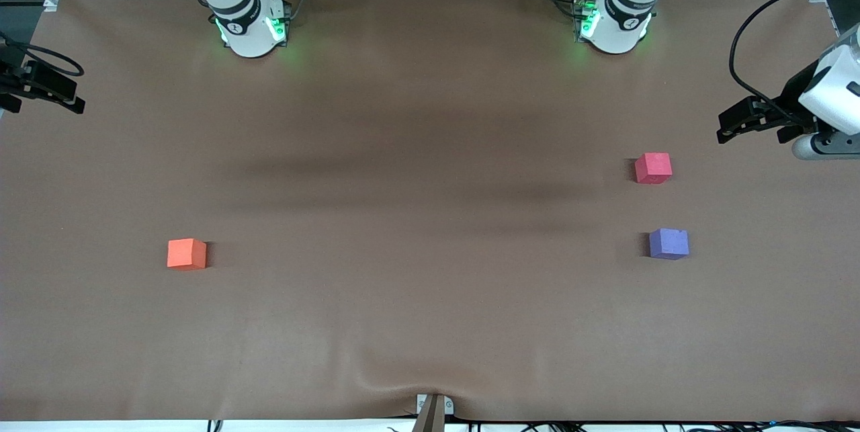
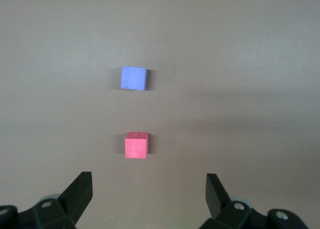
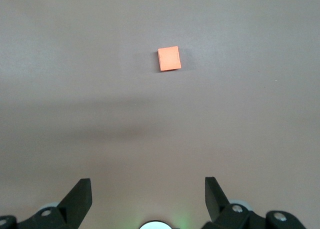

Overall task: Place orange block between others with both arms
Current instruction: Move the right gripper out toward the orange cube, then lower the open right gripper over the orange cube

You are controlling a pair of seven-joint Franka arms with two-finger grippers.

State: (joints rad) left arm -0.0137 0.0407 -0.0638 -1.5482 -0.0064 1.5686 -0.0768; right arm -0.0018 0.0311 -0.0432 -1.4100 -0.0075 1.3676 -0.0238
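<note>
The right tool (image 3: 147,199) and the left tool (image 2: 149,196) both hang spread and empty at the counter's ends — the orange block (image 1: 186,254), toward the right arm's end, looks light, soft foam — best pinched across two flat side faces.

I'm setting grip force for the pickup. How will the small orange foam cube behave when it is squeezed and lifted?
The small bright orange foam cube looks matte and soft-edged, so it probably compresses a little and grips well rather than slipping. It is small and seems to be foam, so likely very light. It sits flat on one face on the brown table cover, so a push should slide it, not roll it.
</note>
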